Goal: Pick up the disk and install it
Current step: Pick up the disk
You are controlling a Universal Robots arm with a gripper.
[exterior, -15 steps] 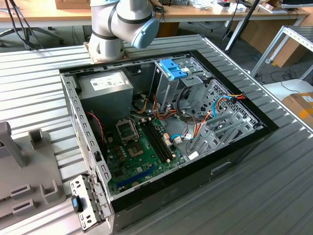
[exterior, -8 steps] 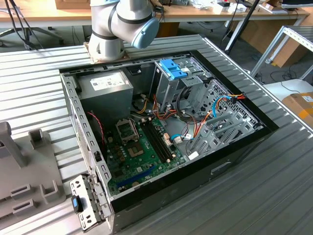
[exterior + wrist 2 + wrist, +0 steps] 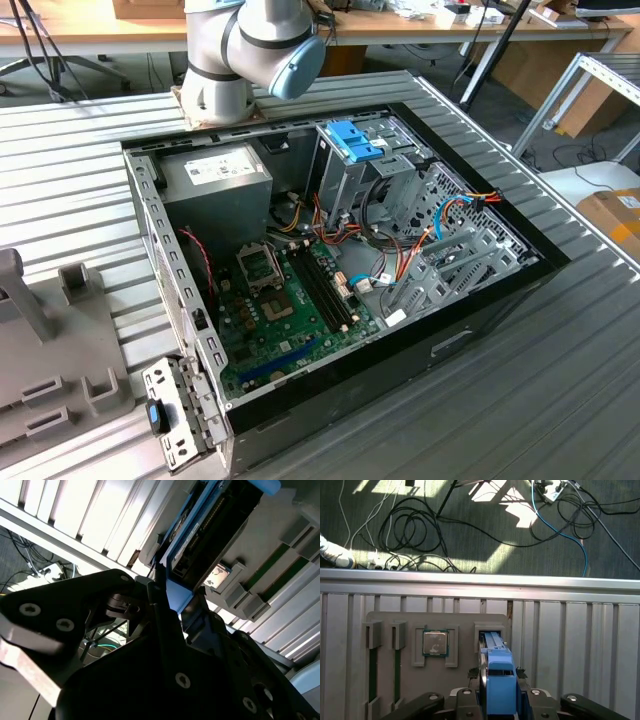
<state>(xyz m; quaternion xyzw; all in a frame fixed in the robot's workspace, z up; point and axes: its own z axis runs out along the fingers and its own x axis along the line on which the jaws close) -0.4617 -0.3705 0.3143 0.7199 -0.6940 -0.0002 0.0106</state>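
Tool (image 3: pixel 496 674) is clamped on the disk (image 3: pixel 498 687). In the first wrist view, black fingers (image 3: pixel 473 674) sit flush against both sides of the blue carrier end, with no gap I can see. The second wrist view agrees: tool (image 3: pixel 172 597) pinching the blue end tab, disk (image 3: pixel 210 525) running away from it.

Location: the disk stands on edge at a pocket of the grey fixture (image 3: pixel 465 622), just beside the pocket holding the processor chip (image 3: pixel 435 643). Two green memory sticks (image 3: pixel 372 672) sit in narrow slots past the chip (so the chip is between them and the disk).

Orientation: the long axis is in line with the tool, running from the fingers straight toward the fixture. The near end is the blue tab in the grip and the far end is at the pocket. The broad black face is turned sideways, with a blue rail along its edge. I can't tell whether the far end is seated in the pocket or just clear of it.

The fixture lies on the ribbed metal tabletop (image 3: pixel 570 645), near its edge. Beyond that edge is floor with loose cables (image 3: pixel 415 530).

Exterior view: the arm (image 3: pixel 250 50) rises behind the open computer case (image 3: pixel 480 320), motherboard (image 3: pixel 290 300) exposed. The fixture (image 3: pixel 60 340) is at the exterior view's left, well apart from the drive cage with its blue latch (image 3: pixel 352 140).
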